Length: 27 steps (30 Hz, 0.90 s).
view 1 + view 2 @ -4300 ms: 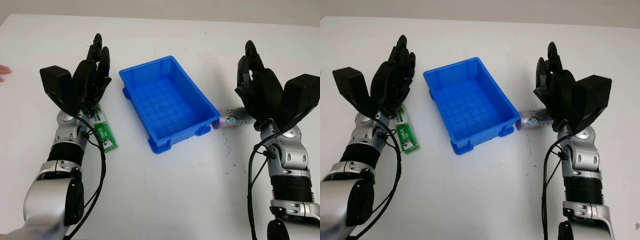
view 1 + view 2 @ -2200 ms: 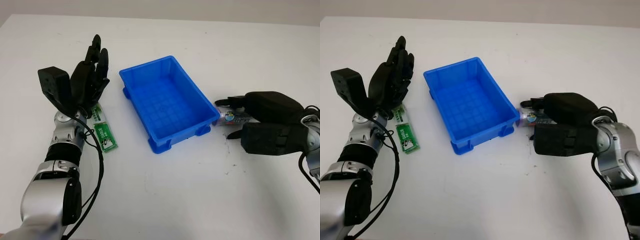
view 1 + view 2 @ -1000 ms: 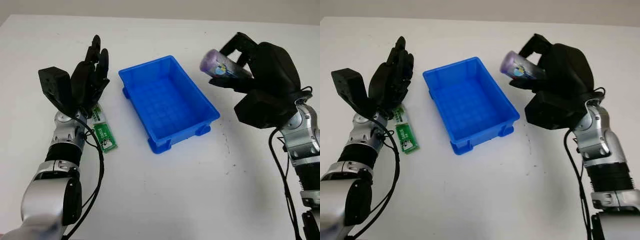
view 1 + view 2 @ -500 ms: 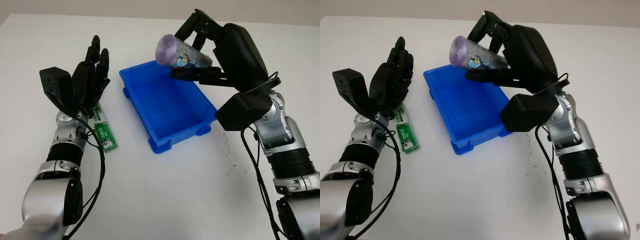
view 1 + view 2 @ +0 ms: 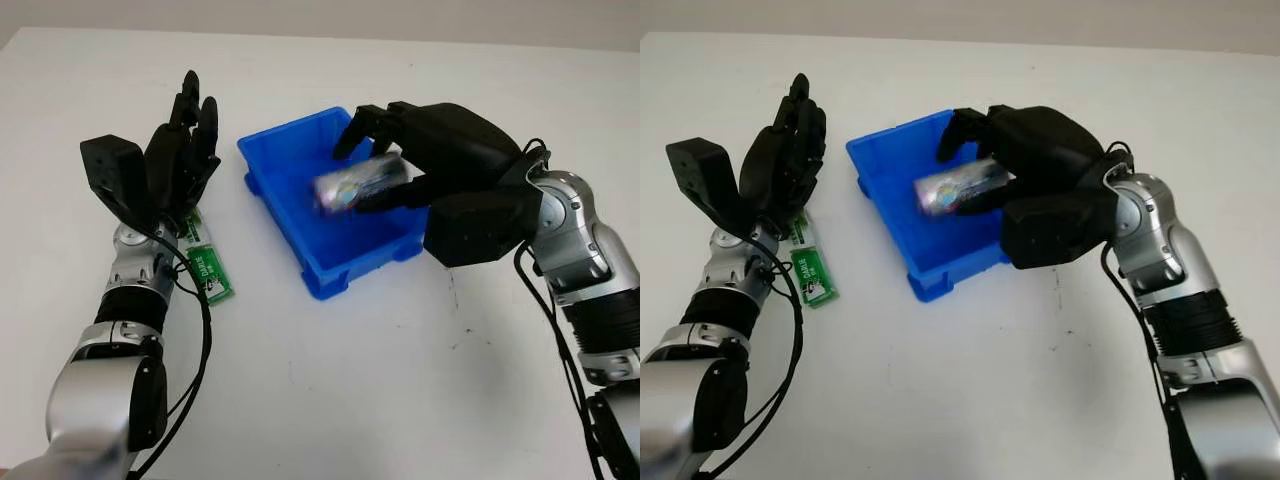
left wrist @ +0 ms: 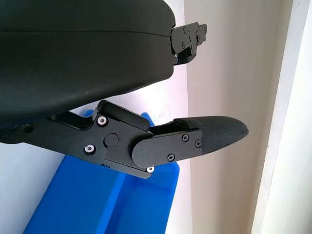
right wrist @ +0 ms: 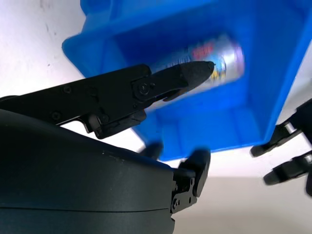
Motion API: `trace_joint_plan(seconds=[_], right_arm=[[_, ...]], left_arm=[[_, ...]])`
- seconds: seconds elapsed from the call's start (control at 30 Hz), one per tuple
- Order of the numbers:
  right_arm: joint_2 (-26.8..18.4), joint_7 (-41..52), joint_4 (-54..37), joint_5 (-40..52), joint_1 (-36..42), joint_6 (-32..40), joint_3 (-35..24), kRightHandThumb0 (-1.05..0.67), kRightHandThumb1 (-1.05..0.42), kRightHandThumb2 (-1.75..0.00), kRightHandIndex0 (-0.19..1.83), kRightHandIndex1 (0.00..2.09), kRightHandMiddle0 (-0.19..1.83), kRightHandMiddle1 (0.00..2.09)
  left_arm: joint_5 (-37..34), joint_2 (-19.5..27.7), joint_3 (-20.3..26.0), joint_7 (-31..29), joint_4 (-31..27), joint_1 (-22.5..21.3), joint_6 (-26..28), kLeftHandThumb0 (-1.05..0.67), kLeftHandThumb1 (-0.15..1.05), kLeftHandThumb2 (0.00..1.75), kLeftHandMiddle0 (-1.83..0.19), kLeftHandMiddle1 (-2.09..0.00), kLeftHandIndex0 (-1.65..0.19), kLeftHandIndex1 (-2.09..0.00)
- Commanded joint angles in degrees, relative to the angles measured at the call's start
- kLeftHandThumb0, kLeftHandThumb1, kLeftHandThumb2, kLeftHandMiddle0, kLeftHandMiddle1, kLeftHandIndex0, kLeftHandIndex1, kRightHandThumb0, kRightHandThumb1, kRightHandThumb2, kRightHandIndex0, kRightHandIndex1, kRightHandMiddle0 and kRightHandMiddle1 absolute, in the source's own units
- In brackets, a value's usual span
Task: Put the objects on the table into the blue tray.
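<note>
Right now the right hand (image 5: 400, 175) hangs over the blue plastic tray (image 5: 283, 160), fingers open, the silvery cylindrical bottle (image 5: 358, 186) just released and dropping in. Best to draw the hand back next. Beside the green packet (image 5: 207, 268), the left hand (image 5: 175, 150) is open.

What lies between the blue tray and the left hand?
In the left eye view, bare white table separates the blue tray from the raised, open left hand; the green packet lies below that hand.
</note>
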Motion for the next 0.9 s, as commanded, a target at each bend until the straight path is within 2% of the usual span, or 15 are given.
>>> trace_joint_plan(seconds=[0.0,0.1,0.23,0.3,0.37,0.47,0.6,0.87], right_arm=[[-0.2,0.0,-1.7,0.7,0.8,-0.6,0.0,-0.60,-1.05,-0.11,-0.17,0.06,-0.17,0.08],[0.6,-2.8,-2.1,1.1,1.9,-2.2,-0.8,-0.60,-1.05,-0.14,-0.19,0.02,-0.19,0.01],[3.4,-12.4,-1.0,1.5,3.6,-5.3,-3.1,-0.61,-1.05,-0.14,-0.17,0.04,-0.15,0.03],[5.7,-15.9,1.5,5.7,3.7,-8.3,-5.2,-0.59,-1.05,-0.14,-0.14,0.05,-0.11,0.05],[7.1,-18.8,3.3,8.2,3.5,-9.8,-7.2,-0.62,-1.05,-0.22,-0.14,0.05,-0.12,0.05],[7.7,-22.1,3.7,8.8,3.5,-7.1,-9.7,-0.69,-1.05,-0.38,-0.15,0.05,-0.13,0.04],[7.5,-22.2,7.2,11.8,3.5,-2.0,-12.5,-0.70,-1.05,-0.54,-0.15,0.05,-0.13,0.04],[7.8,-19.9,14.2,18.4,5.1,10.9,-16.8,-0.67,-1.05,-0.65,-0.19,0.04,-0.16,0.04]], left_arm=[[-0.2,-0.3,0.1,0.1,-0.5,0.0,-0.6,-0.76,1.05,0.59,0.19,0.00,0.19,0.00],[-0.1,-0.4,0.0,0.2,-0.8,0.2,-0.4,-0.76,1.05,0.59,0.19,0.00,0.19,0.00],[0.0,-0.5,0.0,0.6,-1.1,0.5,-0.6,-0.76,1.05,0.59,0.19,0.00,0.19,0.00],[0.1,-0.5,0.0,0.9,-1.1,0.6,-0.6,-0.76,1.05,0.60,0.19,0.00,0.19,0.00],[0.1,-0.5,-0.1,0.9,-1.1,0.7,-0.8,-0.76,1.05,0.60,0.19,0.00,0.19,0.00],[0.0,-0.4,0.0,0.8,-1.3,0.8,-0.7,-0.76,1.05,0.60,0.19,0.00,0.19,0.00],[0.0,-0.3,0.1,0.7,-1.0,0.6,-0.8,-0.76,1.05,0.60,0.19,0.00,0.19,0.00],[0.0,0.5,0.2,-0.1,-0.6,0.3,-0.3,-0.76,1.05,0.59,0.19,0.00,0.19,0.00]])
